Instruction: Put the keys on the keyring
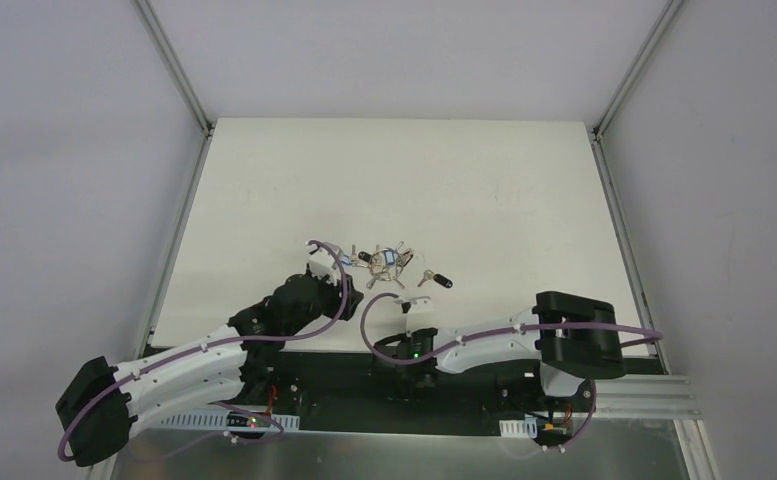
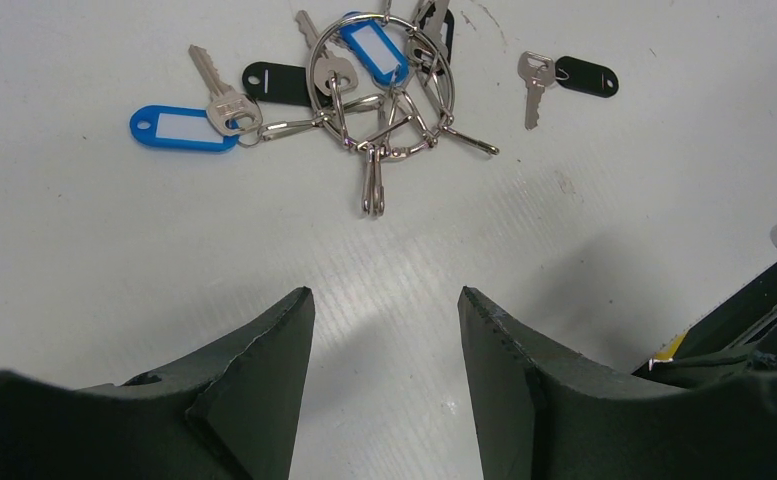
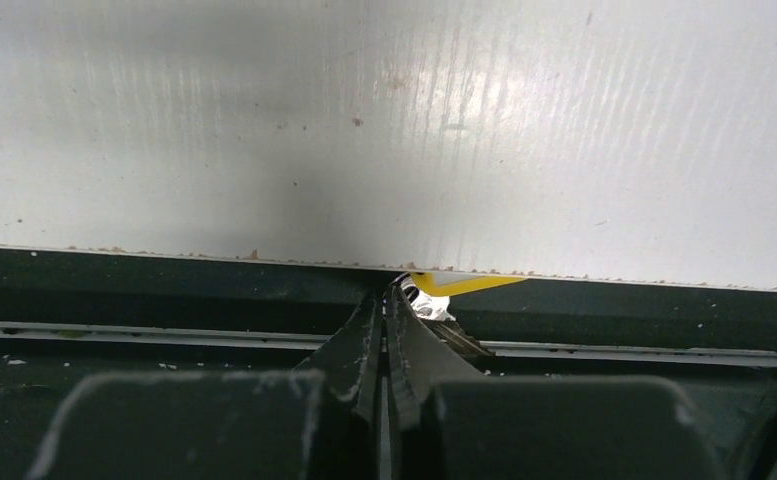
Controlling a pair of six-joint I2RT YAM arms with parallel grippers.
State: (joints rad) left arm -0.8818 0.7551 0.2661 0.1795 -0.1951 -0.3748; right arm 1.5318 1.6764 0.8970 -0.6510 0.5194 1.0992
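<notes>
While left jaws gape short of the keyring, right jaws sit closed beside the yellow-headed key.

yellow key mostly hidden behind right pincer, topmost key cut off

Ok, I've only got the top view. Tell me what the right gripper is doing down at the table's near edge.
Observer: The right gripper is shut, fingertips at the table edge. A yellow key head pokes out just beside them; I can't tell whether it is pinched.
Operator: Now give me the left one.
Observer: The left gripper is open, pointed at bare table short of the keyring.
Operator: Check the loose key on the right.
Observer: That key lies apart from the ring, joined to a black tag.
</notes>
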